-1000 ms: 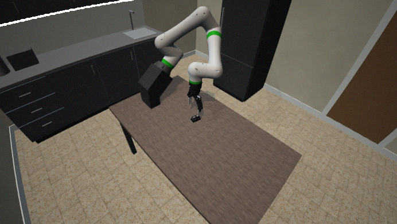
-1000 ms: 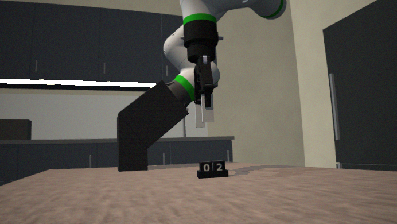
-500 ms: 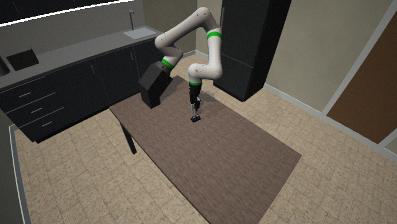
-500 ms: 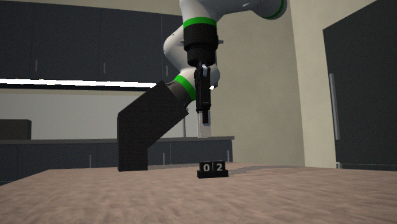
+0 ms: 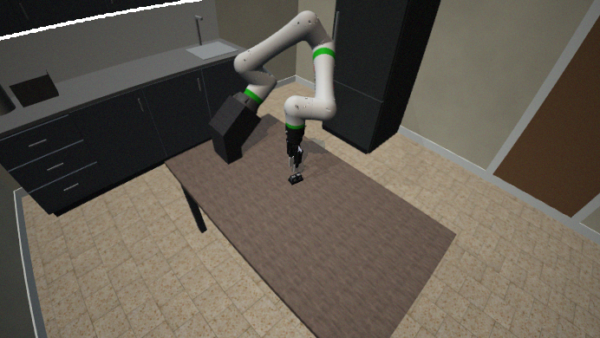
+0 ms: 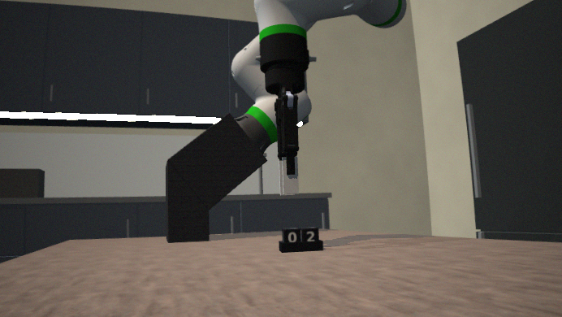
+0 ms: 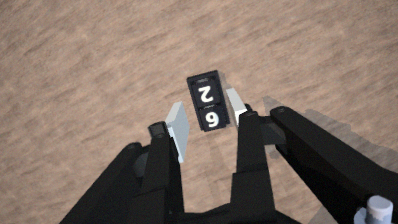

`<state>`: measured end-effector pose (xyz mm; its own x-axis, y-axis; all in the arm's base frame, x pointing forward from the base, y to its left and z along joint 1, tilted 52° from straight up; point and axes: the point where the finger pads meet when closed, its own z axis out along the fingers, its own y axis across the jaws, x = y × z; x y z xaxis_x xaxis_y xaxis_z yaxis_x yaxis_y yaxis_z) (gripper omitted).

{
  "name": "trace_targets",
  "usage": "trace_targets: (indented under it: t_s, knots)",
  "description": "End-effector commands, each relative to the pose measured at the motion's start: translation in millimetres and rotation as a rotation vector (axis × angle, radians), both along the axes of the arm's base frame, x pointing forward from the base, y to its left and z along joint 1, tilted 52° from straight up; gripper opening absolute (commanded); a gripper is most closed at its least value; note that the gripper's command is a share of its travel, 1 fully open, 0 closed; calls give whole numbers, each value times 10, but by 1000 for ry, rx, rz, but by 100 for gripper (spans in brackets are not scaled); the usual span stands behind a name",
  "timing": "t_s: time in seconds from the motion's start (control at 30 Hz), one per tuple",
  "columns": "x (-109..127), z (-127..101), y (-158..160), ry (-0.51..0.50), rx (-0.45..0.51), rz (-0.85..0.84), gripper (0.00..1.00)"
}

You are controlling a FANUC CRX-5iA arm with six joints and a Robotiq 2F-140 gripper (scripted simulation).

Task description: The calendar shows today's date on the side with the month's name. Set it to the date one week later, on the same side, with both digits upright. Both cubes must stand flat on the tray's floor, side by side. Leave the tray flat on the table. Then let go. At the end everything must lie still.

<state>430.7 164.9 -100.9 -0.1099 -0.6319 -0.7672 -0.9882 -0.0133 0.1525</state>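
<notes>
From the top view, you are holding the hand [image 5: 296,164] above the small calendar [image 5: 296,178], which is sitting on the tabletop [image 5: 329,234] near the arm's dark base [image 5: 234,130]. Keep the approach vertical from here; the digits are too small to read at this range.

From the exterior view, the calendar is showing 0 on the left cube [image 6: 291,236] and 2 on the right cube [image 6: 310,236], both standing in the tray [image 6: 300,245], which is lying flat. A week on is 09, so judge that the right cube is the one needing a turn. The hand [image 6: 289,184] is hanging well above the cubes, slightly towards the left cube, so you are probably needing a small sideways correction before lowering.

From the wrist view, the hand [image 7: 207,125] is partly narrowed and holding nothing, its pale fingertips bracketing the calendar from above. The upward faces are reading 2 and 6; the one with the 6 [image 7: 212,118] is lying between the pads, the one with the 2 [image 7: 205,92] further out. Which of these is the right cube cannot be told here, so check that before you descend. Be keeping the pads outside the tray's long sides and pinching one cube only, so the tray is not lifting with it.
</notes>
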Motion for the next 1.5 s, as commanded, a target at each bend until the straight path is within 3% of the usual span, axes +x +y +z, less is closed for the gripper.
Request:
trace_targets:
  t_s: [0.0, 1.47]
  knots:
    - [2, 0, -3, 0, 0, 0, 28]
    - [-27, -204, 256, -1, 2, 0, 28]
